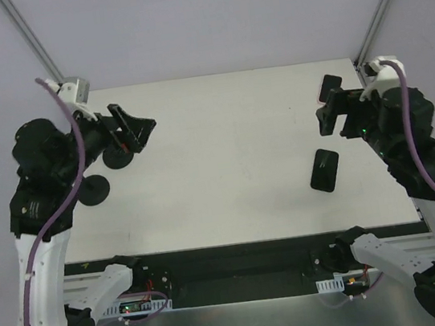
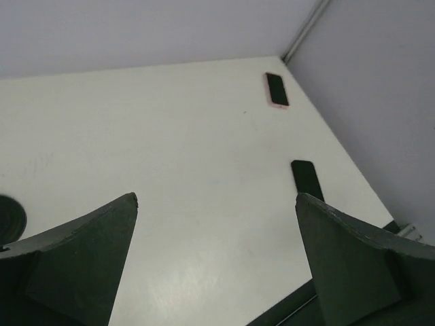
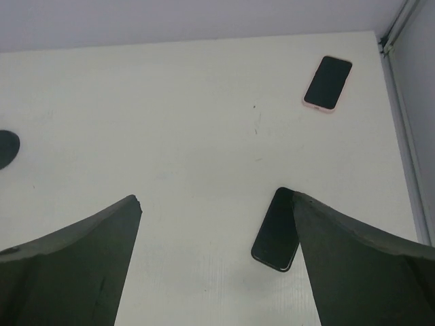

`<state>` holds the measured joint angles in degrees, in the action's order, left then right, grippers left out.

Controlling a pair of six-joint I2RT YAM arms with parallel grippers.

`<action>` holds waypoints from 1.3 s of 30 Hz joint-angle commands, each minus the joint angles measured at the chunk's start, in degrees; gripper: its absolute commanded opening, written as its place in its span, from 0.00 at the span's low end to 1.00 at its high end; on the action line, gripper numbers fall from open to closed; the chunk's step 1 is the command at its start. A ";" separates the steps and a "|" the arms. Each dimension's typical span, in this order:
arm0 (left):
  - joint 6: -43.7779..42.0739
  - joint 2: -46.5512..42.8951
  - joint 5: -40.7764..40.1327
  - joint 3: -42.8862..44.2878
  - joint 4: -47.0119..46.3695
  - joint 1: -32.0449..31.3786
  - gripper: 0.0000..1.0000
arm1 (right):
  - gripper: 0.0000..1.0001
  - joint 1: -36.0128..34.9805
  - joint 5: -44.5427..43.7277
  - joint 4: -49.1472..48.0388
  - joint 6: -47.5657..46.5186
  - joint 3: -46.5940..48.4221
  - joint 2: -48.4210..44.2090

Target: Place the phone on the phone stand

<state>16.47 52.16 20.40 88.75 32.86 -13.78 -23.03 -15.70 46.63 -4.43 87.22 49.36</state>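
A black phone (image 1: 325,170) lies flat on the white table at the right; it also shows in the right wrist view (image 3: 275,231) and the left wrist view (image 2: 306,179). A pink-cased phone (image 3: 327,83) lies farther back near the right corner (image 1: 329,83). A black round phone stand (image 1: 92,190) sits at the far left, with a second dark disc (image 1: 120,158) beside it. My right gripper (image 1: 330,113) hovers open and empty above and behind the black phone (image 3: 214,200). My left gripper (image 1: 140,128) hovers open and empty near the stand (image 2: 216,197).
The table's right edge has a metal rail (image 3: 401,136), and a frame post (image 1: 381,2) rises at the back right corner. A dark disc (image 2: 9,217) shows at the left edge of the left wrist view.
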 commanded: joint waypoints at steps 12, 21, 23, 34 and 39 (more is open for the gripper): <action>17.80 5.75 -25.68 -16.23 8.88 13.41 0.99 | 0.96 -14.41 13.51 -2.87 7.59 -6.80 17.76; 41.79 11.54 -22.03 -19.57 16.09 36.88 0.99 | 0.96 -23.38 7.70 -2.59 8.38 -6.09 22.89; 44.61 14.27 -17.10 -21.76 13.04 39.34 0.99 | 0.96 -24.17 8.32 -4.00 8.56 -6.97 22.62; 45.49 12.79 -14.77 -32.68 -6.41 44.19 0.99 | 0.96 -25.23 4.64 -5.15 8.38 -12.24 17.79; 48.48 15.07 -10.22 -32.85 -6.67 45.77 0.99 | 0.96 -25.31 2.61 -4.88 7.33 -11.90 18.22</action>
<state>61.84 66.54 7.42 55.61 28.91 30.65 -47.94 -10.02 43.11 2.98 74.85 68.66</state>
